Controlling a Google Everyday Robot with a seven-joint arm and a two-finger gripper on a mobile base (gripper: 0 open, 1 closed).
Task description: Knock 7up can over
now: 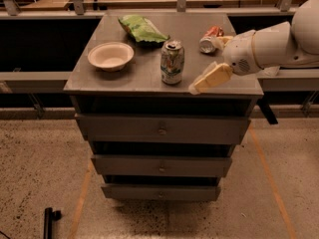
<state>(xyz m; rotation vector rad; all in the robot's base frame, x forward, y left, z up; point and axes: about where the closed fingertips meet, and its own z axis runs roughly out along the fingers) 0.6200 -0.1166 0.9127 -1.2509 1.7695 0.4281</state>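
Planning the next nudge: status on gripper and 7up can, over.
Gripper low at the cabinet top front edge, right of the 7up can, apart from it. Can upright. Nothing between them; red can lies behind gripper.
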